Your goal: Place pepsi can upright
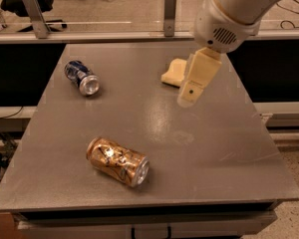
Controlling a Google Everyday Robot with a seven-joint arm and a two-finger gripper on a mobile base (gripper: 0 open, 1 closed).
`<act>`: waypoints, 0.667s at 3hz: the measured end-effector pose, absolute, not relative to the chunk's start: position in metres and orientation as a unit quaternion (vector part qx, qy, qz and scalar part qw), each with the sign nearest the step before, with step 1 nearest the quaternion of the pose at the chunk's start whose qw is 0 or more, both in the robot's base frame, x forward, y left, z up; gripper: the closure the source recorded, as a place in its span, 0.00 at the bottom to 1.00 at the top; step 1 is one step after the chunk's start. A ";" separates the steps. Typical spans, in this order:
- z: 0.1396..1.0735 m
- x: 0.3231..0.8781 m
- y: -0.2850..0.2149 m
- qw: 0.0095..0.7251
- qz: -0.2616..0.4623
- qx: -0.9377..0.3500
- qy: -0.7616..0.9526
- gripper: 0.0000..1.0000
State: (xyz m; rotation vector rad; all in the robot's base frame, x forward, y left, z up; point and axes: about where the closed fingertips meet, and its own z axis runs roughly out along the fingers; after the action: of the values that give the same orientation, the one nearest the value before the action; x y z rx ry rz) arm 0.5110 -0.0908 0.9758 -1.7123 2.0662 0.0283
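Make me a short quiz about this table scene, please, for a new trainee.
1. True or false: the blue can stands upright.
2. Choose one: the gripper hangs nearest to A) the gold can, B) the yellow sponge, C) the blue can.
3. Fill in: the gold can lies nearer the ____ edge of the table (front, toward the camera, or back).

Key: 1. False, it lies on its side. 2. B. 3. Front.
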 end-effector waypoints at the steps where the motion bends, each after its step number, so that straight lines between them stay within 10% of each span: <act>1: 0.982 0.538 -0.021 0.266 0.037 -0.624 0.734 0.00; 2: 0.982 0.538 -0.021 0.266 0.037 -0.624 0.734 0.00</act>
State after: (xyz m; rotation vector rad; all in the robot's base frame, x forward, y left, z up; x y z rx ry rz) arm 0.5384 -0.0210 0.9821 -1.6863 1.9810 0.1009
